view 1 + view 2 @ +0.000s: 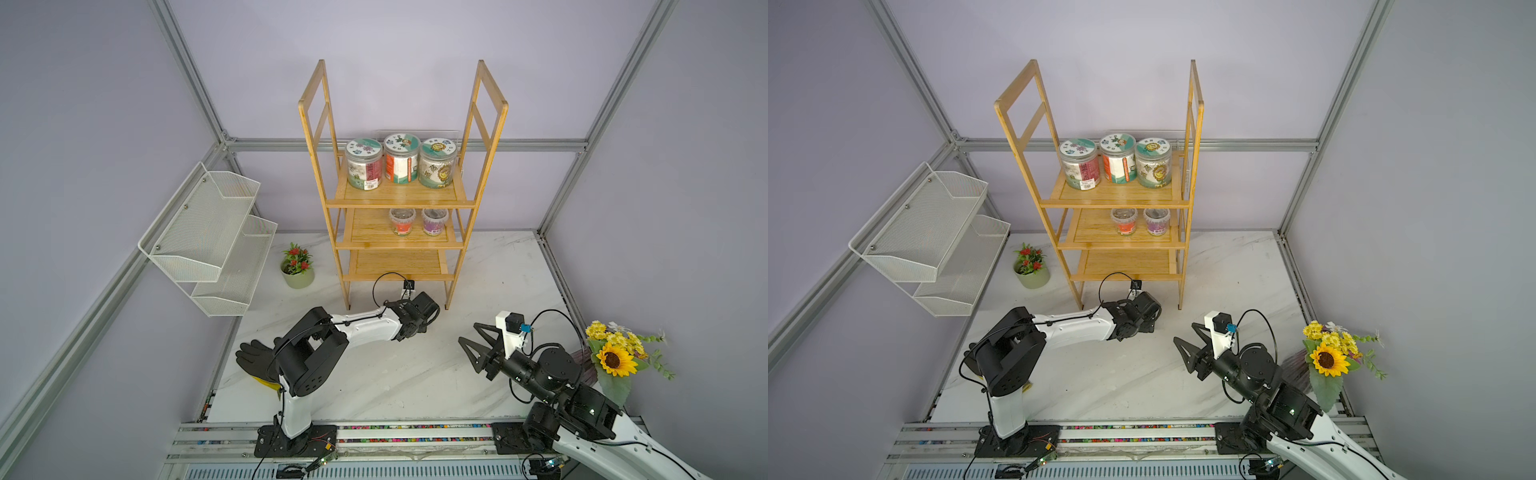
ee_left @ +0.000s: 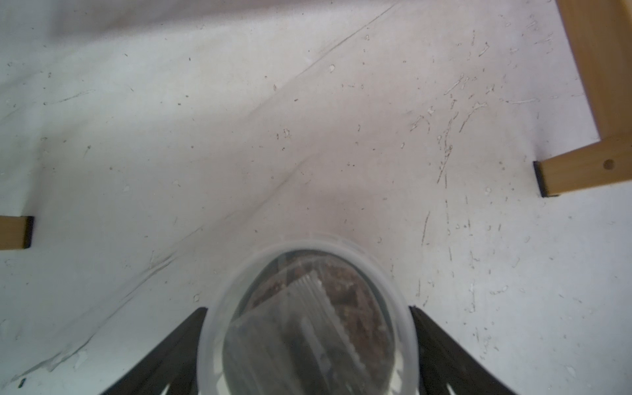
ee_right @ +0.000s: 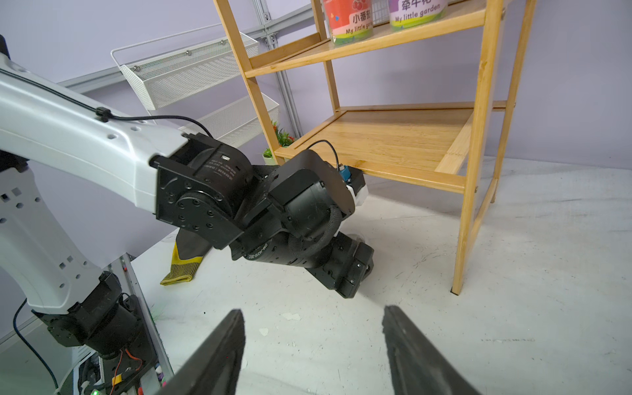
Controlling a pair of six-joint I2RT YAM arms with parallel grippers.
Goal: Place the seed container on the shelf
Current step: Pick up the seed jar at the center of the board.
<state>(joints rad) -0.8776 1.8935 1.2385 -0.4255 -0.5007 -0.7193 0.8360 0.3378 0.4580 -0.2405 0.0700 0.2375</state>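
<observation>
The seed container [image 2: 307, 325], a clear lidded tub with brown matter and something ribbed and grey inside, looks to be standing on the white marbled table [image 2: 239, 136]. It is just in front of the shelf [image 1: 399, 203], and my left wrist camera shows it roughly between the shelf's two front legs. The left gripper [image 2: 307, 308] reaches down over it, with one black finger [image 2: 184, 342] at each side, right up against the lid's rim. I cannot tell whether the jaws are pressing on the tub or only flanking it. In both top views the left wrist hides the tub from me. The right gripper [image 1: 468, 332] hovers over the table well to the side. Its jaws are partly apart with nothing between them, and it points toward the left arm. On the shelf's top tier three big jars [image 1: 401, 160] stand in a row. On the middle tier are two small tubs [image 1: 402, 221], one with an orange label and one with a purple label. A potted plant [image 1: 297, 268] with red flowers sits beside the shelf, near the white wire basket [image 1: 208, 237] on the wall. A black glove [image 1: 253, 361] lies behind the left arm's base, and a sunflower bouquet [image 1: 615, 357] stands at the table's right edge.
</observation>
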